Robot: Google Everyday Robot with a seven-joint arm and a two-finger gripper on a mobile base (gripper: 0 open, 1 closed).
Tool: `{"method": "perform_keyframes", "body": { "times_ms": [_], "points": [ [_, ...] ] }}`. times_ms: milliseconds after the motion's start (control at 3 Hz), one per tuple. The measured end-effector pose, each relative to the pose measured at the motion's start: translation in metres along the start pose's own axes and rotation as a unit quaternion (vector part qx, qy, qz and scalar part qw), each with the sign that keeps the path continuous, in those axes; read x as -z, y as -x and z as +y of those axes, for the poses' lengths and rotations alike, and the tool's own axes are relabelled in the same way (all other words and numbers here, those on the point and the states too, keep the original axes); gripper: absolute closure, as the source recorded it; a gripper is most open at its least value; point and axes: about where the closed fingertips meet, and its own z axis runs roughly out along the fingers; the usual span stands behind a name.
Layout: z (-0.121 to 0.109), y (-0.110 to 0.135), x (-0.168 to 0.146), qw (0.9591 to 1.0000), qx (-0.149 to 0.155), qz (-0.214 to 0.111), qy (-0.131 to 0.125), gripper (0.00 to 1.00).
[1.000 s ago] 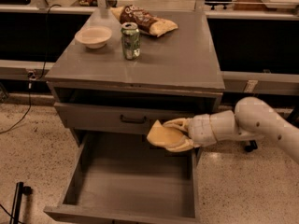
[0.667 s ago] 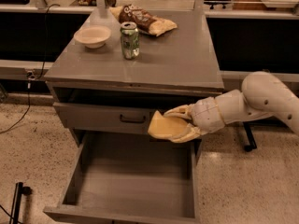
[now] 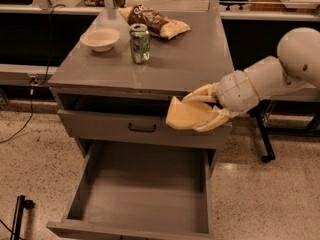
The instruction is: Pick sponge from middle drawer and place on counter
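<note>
My gripper [image 3: 197, 111] is shut on the pale-yellow sponge [image 3: 186, 116] and holds it in the air in front of the cabinet's right side, just below the counter's [image 3: 170, 59] front edge. The cream fingers [image 3: 201, 94] clasp the sponge from above and below. The arm reaches in from the right. The middle drawer [image 3: 145, 196] is pulled out below the gripper, with a bare grey floor. The closed drawer front [image 3: 142, 128] with a dark handle sits behind the sponge.
On the counter stand a cream bowl [image 3: 100, 38], a green soda can [image 3: 140, 43] and a brown chip bag [image 3: 155, 21] at the back. Speckled floor lies around the cabinet. A dark table leg [image 3: 263, 140] stands at the right.
My gripper has risen with the sponge and moved slightly right, from level with the drawer front up toward the counter's edge.
</note>
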Motion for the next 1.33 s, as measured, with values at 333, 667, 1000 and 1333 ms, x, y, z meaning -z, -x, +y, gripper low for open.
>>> {"method": "perform_keyframes", "body": {
  "times_ms": [333, 667, 1000, 1333],
  "points": [
    [-0.047, -0.005, 0.021, 0.9979, -0.051, 0.018, -0.034, 1.0],
    [-0.104, -0.024, 0.023, 0.9885, -0.125, 0.036, -0.077, 1.0],
    [-0.144, -0.039, 0.017, 0.9757, -0.185, 0.033, -0.113, 1.0],
    [-0.167, -0.054, 0.01, 0.9603, -0.234, 0.012, -0.152, 0.85]
  ]
}}
